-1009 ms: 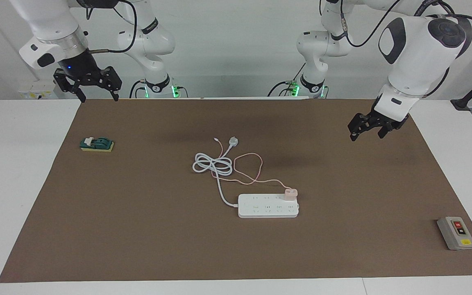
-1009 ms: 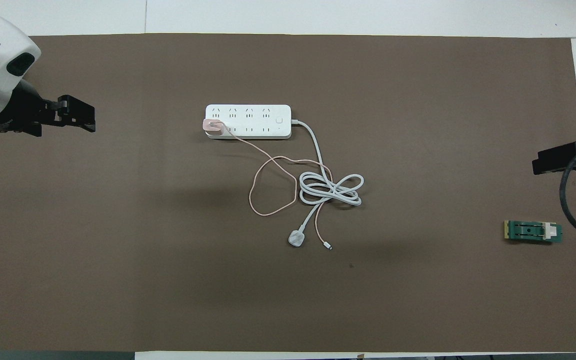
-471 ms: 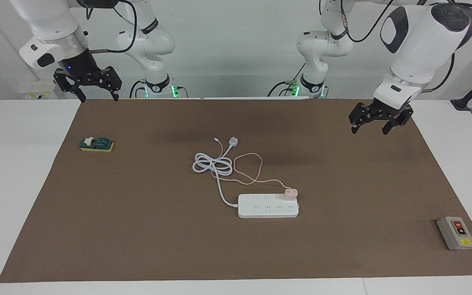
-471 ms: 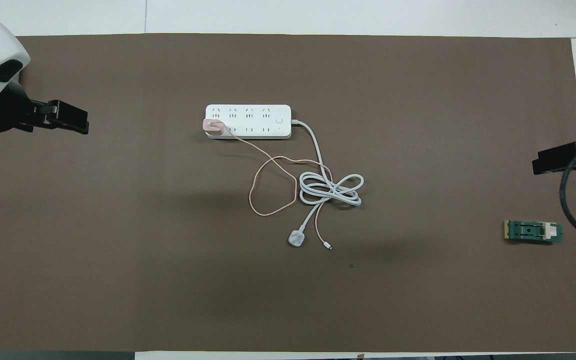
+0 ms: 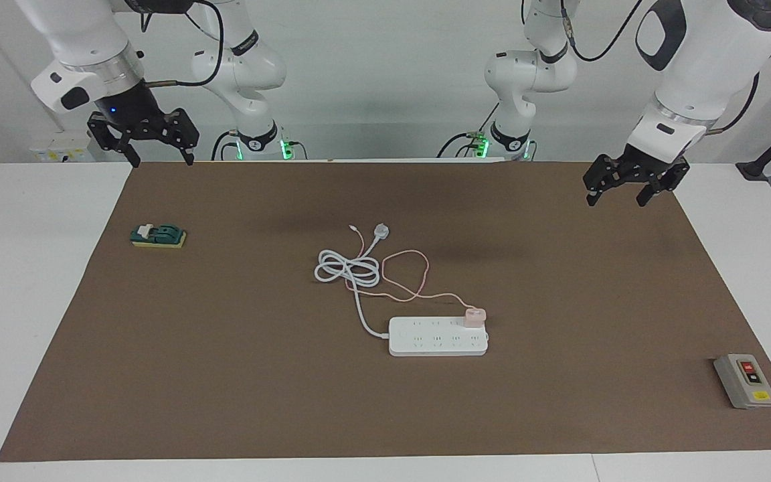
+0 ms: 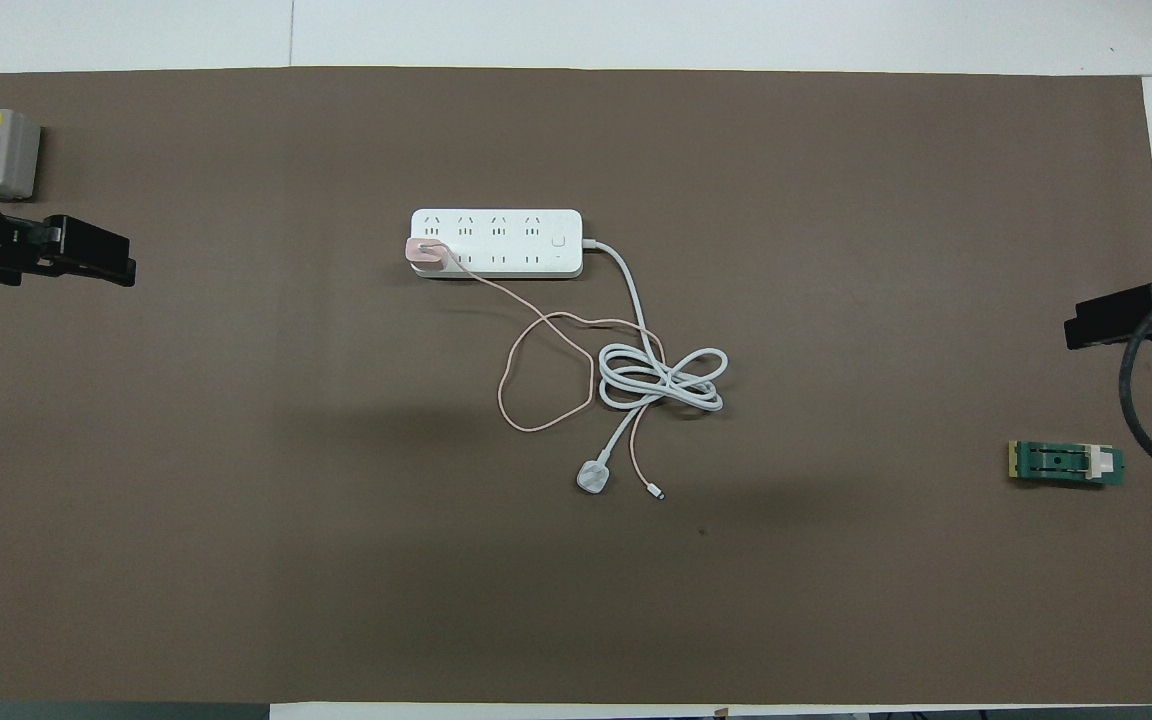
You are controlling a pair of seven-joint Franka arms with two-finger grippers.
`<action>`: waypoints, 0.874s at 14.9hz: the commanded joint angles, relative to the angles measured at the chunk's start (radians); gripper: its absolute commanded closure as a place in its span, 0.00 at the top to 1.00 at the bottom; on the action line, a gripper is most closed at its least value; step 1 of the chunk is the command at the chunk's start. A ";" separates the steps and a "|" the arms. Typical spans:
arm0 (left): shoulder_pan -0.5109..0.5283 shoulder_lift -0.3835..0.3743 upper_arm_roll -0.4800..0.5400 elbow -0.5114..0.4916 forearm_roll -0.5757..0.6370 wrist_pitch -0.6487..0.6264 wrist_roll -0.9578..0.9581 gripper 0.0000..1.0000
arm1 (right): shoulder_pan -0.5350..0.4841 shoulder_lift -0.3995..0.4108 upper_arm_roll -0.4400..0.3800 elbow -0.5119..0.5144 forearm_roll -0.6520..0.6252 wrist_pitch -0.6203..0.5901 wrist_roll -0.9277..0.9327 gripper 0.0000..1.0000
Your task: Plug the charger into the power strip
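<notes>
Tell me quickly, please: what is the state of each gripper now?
Left gripper: open, holding nothing, raised over the mat's edge at the left arm's end.
Right gripper: open, holding nothing, waiting raised.

Left gripper (image 5: 614, 193) has risen and drawn back toward the left arm's end of the mat, jaws open; grey button box (image 6: 1, 152), earlier hidden under it overhead, now shows beside it.
</notes>
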 commanded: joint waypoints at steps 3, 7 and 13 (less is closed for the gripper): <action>0.036 -0.035 -0.007 -0.036 0.007 0.000 0.019 1.00 | -0.022 -0.015 0.011 -0.010 0.016 -0.010 0.000 1.00; 0.064 -0.035 -0.005 -0.041 0.007 0.009 0.023 1.00 | -0.022 -0.015 0.011 -0.010 0.016 -0.010 -0.001 1.00; 0.064 -0.038 -0.005 -0.050 0.007 0.015 0.059 1.00 | -0.022 -0.015 0.011 -0.010 0.016 -0.010 0.000 1.00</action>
